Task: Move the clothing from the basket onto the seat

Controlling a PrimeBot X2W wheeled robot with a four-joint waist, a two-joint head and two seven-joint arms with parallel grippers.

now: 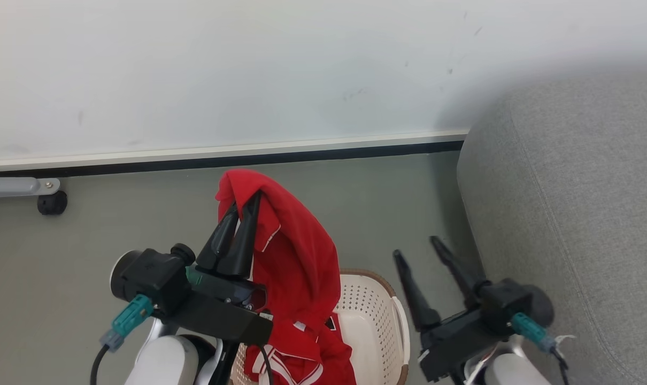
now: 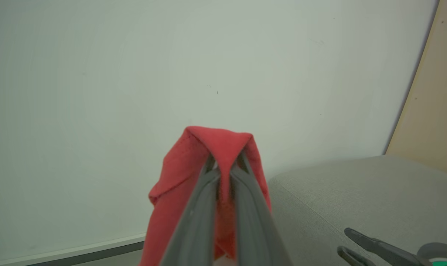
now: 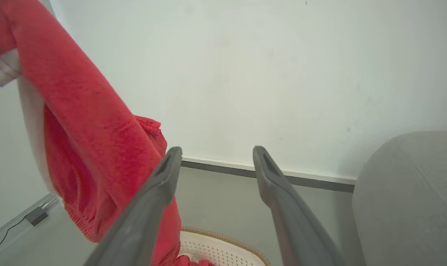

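Light grey fabric-upholstered sofa seat [image 1: 569,214] takes up the robot's right side, rounded corner toward the white wall [image 1: 248,69]. Bright red soft garment with white trim [image 1: 297,256] hangs lifted in the air; long axis roughly vertical; top bunched over the left claw, lower end reaching down into the basket. Cream-white perforated plastic basket with brown woven rim [image 1: 374,315] stands on the grey floor [image 1: 141,235], near the sofa seat. Left arm raised; left claw [image 1: 244,206] points up toward the wall, fingers nearly together, pinching a fold at the garment's top. Right arm lower, between basket and sofa seat; right claw [image 1: 416,247] spread wide, gripping nothing.
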